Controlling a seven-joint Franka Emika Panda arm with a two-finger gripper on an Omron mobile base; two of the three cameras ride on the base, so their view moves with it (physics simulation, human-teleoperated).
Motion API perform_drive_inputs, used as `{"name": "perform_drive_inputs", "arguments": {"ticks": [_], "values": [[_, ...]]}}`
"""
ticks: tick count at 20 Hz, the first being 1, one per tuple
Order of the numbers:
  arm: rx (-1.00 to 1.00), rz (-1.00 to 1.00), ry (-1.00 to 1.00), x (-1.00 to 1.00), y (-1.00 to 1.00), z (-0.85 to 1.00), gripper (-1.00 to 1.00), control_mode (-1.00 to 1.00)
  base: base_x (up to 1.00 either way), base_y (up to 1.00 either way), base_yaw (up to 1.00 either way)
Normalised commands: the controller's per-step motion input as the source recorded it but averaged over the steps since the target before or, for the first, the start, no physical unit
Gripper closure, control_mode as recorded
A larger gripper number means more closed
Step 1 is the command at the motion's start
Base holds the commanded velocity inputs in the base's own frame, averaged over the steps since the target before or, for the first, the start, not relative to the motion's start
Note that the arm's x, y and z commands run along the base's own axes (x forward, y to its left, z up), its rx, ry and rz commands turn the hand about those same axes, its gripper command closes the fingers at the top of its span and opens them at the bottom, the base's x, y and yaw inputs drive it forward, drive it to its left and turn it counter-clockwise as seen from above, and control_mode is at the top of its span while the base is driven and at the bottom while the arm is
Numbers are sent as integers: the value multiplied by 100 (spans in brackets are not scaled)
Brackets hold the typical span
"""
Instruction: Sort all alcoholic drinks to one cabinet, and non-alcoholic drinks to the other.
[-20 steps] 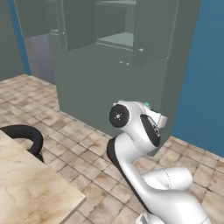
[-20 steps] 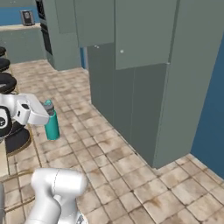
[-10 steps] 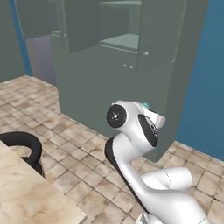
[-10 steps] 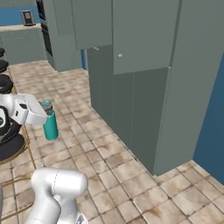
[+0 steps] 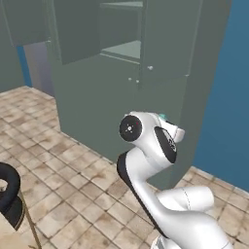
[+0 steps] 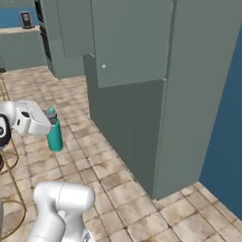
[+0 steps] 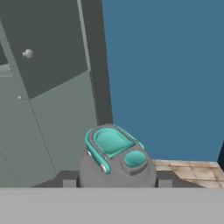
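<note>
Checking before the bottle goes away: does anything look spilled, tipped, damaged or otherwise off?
Nothing stands out. The gripper holds the teal bottle upright above the tiled floor, grey cap on, nothing spilled. An upper cabinet door stands open on a shelf, as the sorting needs.

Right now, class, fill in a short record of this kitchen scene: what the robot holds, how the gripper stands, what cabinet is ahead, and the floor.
held item: teal bottle with a grey cap, upright
gripper: gripper closed on the bottle near its top
cabinet: tall grey-green cabinet, upper door open, shelf visible inside
wall: blue wall beside the cabinet
floor: tan stone tiles
</note>
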Motion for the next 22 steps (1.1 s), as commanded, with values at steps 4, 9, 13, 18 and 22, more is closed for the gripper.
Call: {"name": "perform_drive_inputs", "arguments": {"ticks": [4,9,13,18,22], "values": [[0,0,0,0,0,0,100,100,77,0,0],[0,0,0,0,0,0,100,100,79,17,0],[0,0,0,0,0,0,100,100,82,29,0],[0,0,0,0,0,0,100,100,80,13,0],[0,0,0,0,0,0,100,100,84,-4,0]]}}
